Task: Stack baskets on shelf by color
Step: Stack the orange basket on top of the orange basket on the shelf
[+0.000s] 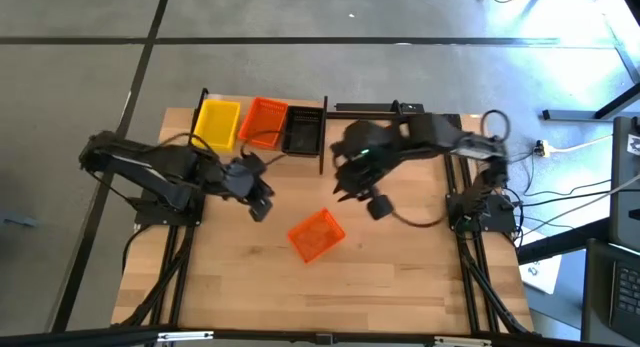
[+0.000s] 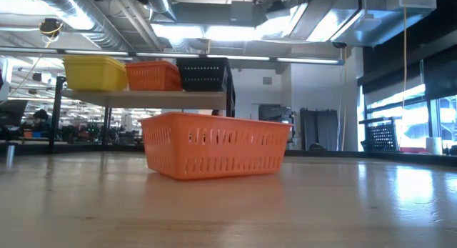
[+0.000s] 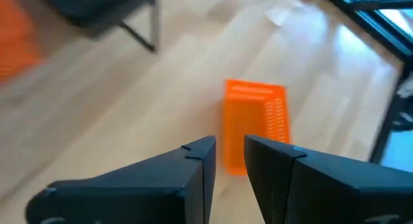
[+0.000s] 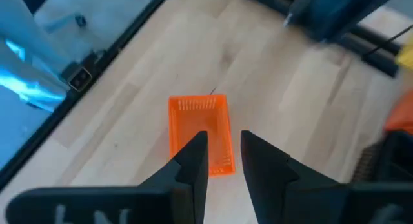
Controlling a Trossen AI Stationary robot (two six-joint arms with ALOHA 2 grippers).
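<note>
1. High view: a lone orange basket [image 1: 316, 234] sits askew on the bare wooden surface [image 1: 400, 277], near the middle and well apart from the shelf [image 1: 264, 112] at the far edge. The shelf holds a yellow stack [image 1: 217, 123], an orange stack [image 1: 264, 121] and a black stack [image 1: 302, 130] side by side. The left tool [image 1: 259, 199] hangs above the surface between the shelf and the lone basket, on the basket's left; the right tool [image 1: 350, 190] hangs just to the basket's right. Neither touches the basket. A dark cable loops across the surface near the right arm's base. Nothing lies between either tool and the basket.

2. Low view: the orange basket [image 2: 216, 144] stands upright on the surface [image 2: 343, 205] and hides the lower middle of the shelf behind it. Above it, the yellow [image 2: 94, 72], orange [image 2: 152, 75] and black [image 2: 204, 73] baskets show on the shelf board [image 2: 143, 97]. No tool shows here.

3. Left wrist view: the left tool [image 3: 230, 161] has a narrow gap between its fingers and nothing in it. The orange basket [image 3: 255, 126] lies on the surface beyond the fingertips, partly covered by them.

4. Right wrist view: the right tool [image 4: 224, 161] also stands slightly parted and empty. The orange basket [image 4: 200, 133] lies on the surface beyond it, its near end hidden by the fingers.
</note>
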